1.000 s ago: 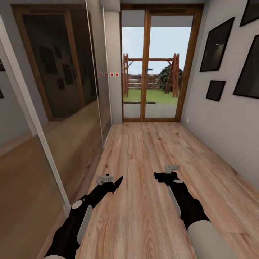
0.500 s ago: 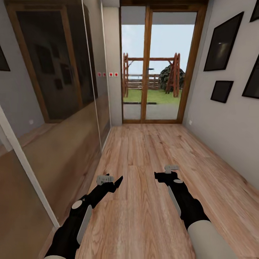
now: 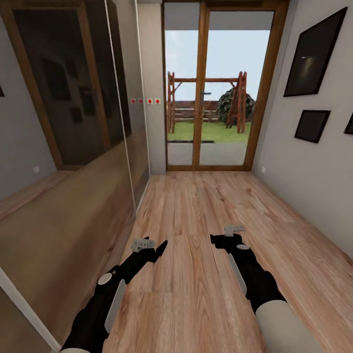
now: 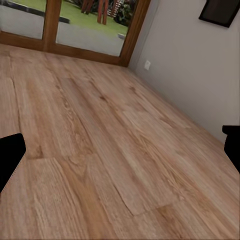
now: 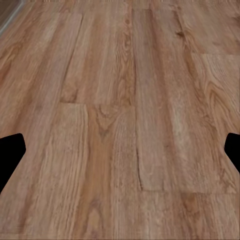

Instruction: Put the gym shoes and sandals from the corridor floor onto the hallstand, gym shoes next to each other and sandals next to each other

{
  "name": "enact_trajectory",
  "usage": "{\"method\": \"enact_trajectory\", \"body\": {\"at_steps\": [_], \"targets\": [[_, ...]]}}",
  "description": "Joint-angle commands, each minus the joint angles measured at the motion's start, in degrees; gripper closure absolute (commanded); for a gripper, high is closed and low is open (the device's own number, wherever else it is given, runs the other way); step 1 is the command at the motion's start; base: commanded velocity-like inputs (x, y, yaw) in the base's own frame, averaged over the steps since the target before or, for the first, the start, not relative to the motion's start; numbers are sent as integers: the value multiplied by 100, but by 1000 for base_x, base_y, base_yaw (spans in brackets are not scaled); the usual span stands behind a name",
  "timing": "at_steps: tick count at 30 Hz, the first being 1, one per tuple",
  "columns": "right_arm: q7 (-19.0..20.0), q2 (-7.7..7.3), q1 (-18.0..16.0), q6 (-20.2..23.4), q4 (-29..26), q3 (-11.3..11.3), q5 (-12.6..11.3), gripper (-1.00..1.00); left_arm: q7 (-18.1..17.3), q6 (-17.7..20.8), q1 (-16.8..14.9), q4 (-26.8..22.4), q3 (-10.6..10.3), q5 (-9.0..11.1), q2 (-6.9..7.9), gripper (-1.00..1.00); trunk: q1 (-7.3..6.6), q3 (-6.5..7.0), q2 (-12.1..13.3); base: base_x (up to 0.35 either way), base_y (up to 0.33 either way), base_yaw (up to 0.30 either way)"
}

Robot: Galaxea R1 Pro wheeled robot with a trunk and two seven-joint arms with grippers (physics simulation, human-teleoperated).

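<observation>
Corridor floor of light wood-grain planks stretches ahead of me toward a wood-framed glass door at the far end, with a lawn and a wooden garden frame beyond the panes. Both my arms reach forward and low over the planks. My left end effector hangs over the boards near the mirrored wall on my left side; my right end effector hangs over the middle of the floor, well apart from the other. From the head view alone the spread of the fingers is hard to judge. In the left wrist view the two dark fingertips sit at opposite edges with bare floor between them, so that end effector stands wide open and holds nothing. The right wrist view gives the same reading: fingertips far apart at the frame's edges, only planks between, nothing gripped. Dark framed pictures hang on the grey wall to my right, and a small white socket sits low on that wall near the door. Two small red-dotted switches mark the pillar beside the door frame.
</observation>
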Motion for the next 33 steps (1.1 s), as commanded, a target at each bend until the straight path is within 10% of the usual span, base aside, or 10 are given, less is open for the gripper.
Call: {"method": "enact_trajectory", "body": {"at_steps": [1,33], "targets": [[-13,0,-2,38,-8,8,43,-100,-42,49,-3,-2,19,45,-6,-100,2,-6,-2,347,0,0],[-13,1,-2,38,-9,8,43,-100,-42,49,-3,-2,19,45,-6,-100,2,-6,-2,347,0,0]]}}
